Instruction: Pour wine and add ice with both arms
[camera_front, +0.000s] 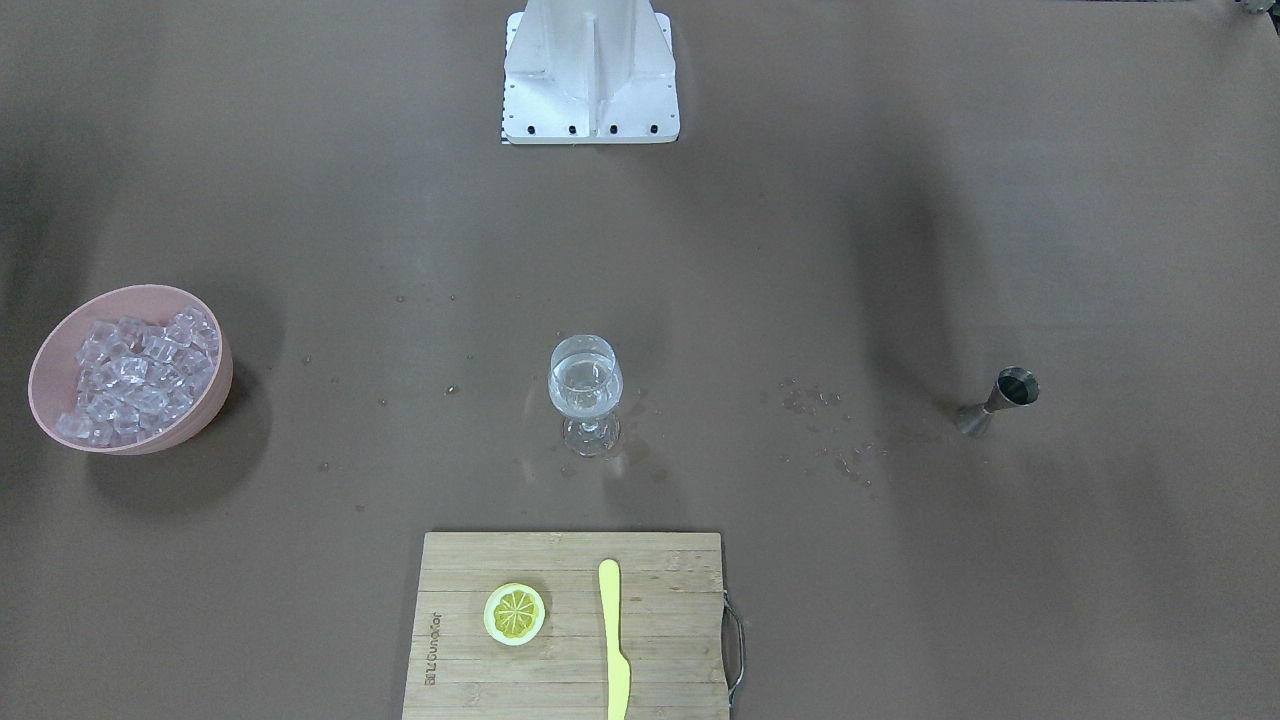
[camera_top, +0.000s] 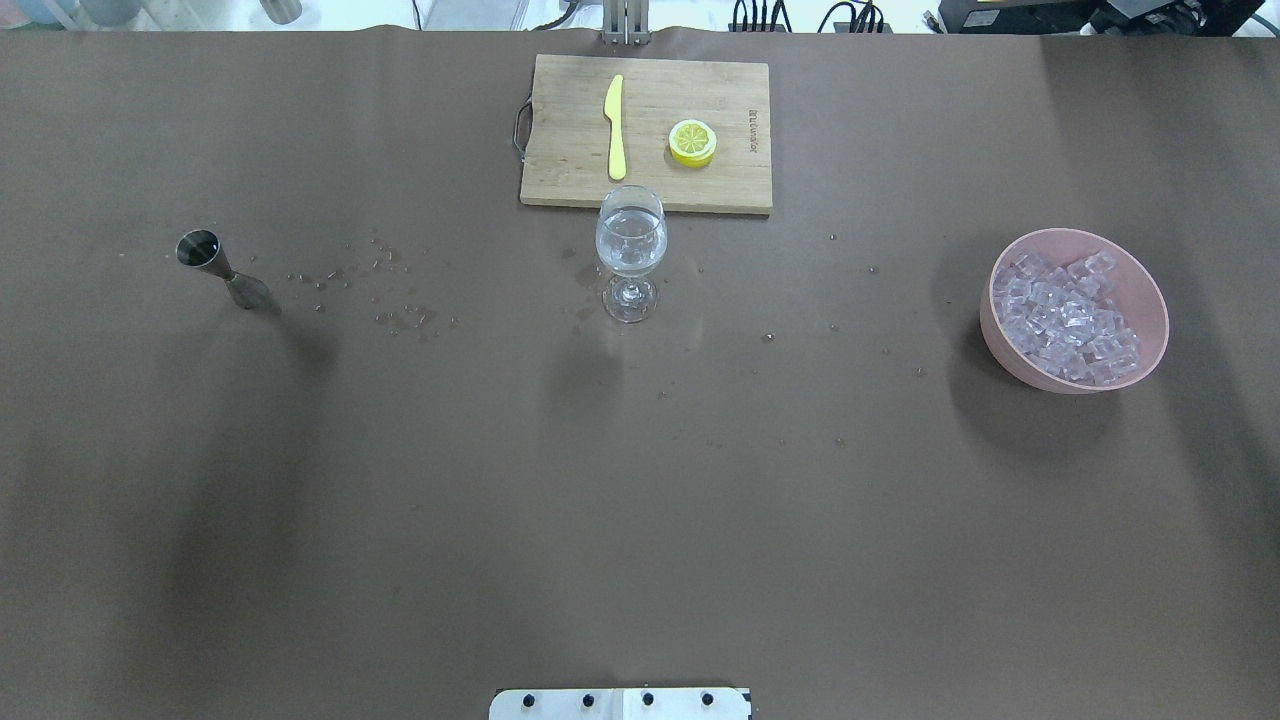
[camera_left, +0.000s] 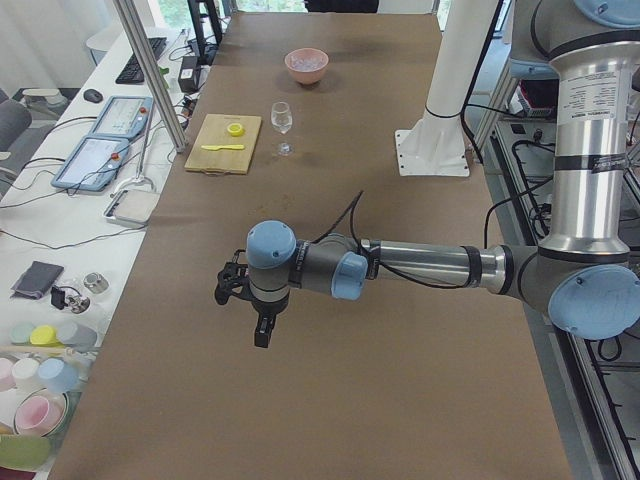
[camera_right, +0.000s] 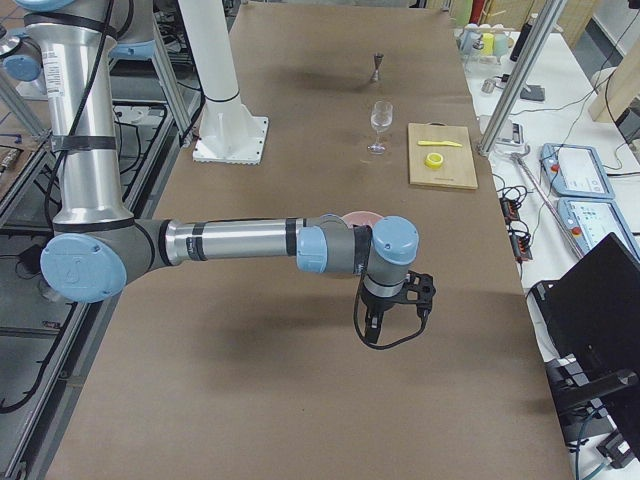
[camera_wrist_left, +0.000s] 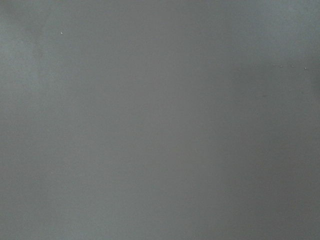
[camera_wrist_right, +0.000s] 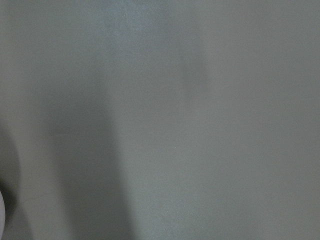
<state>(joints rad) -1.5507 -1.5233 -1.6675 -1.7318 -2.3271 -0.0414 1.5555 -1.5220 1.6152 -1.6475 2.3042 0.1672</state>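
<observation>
Broadly, the brown table (camera_top: 640, 520) carries everything. The left arm (camera_left: 420, 265) reaches out level over it, its long axis crosswise to the table. Its wrist is bent so the left gripper (camera_left: 262, 338) hangs pointing down above bare surface. The right arm (camera_right: 240, 240) holds the same pose at the other end, and the right gripper (camera_right: 372, 330) also points down. Both show only from the sides, so I cannot tell whether their fingers are parted or closed. Both wrist views give only blurred tabletop.

The pink bowl (camera_top: 1150, 300) on the robot's right is largely hidden behind the right arm's wrist in the right side view, and the ice (camera_top: 1070, 320) lies heaped in it. The glass (camera_top: 630, 255) stands upright mid-table and holds the wine (camera_front: 585, 392). The jigger (camera_top: 218, 268) stands well apart on the left.
</observation>
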